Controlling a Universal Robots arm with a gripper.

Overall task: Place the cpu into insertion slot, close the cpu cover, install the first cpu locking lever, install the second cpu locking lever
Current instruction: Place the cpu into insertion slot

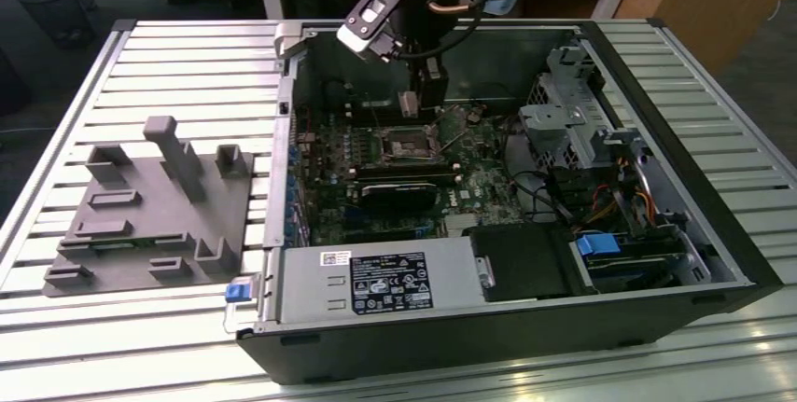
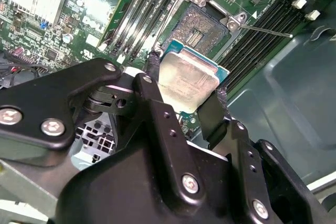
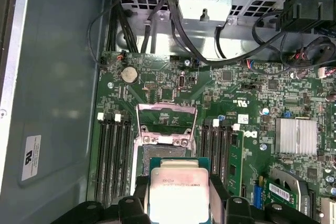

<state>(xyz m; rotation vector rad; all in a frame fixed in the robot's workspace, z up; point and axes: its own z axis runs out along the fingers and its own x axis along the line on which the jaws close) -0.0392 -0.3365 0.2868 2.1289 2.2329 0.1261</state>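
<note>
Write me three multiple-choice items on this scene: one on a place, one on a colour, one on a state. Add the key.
1. Where is the cpu?
A. seated in the socket
B. held between the fingers, over the motherboard
C. in a person's hand

2. What colour is the motherboard?
A. blue
B. red
C. green

3. What state is the insertion slot in?
A. empty, its dark centre bare
B. filled by a chip
C. covered by a heatsink

Key:
1 B: both wrist views show the fingers clamped on the chip's edges.
2 C: the board is green in every view.
3 A: the second wrist view shows no chip in it.
</note>
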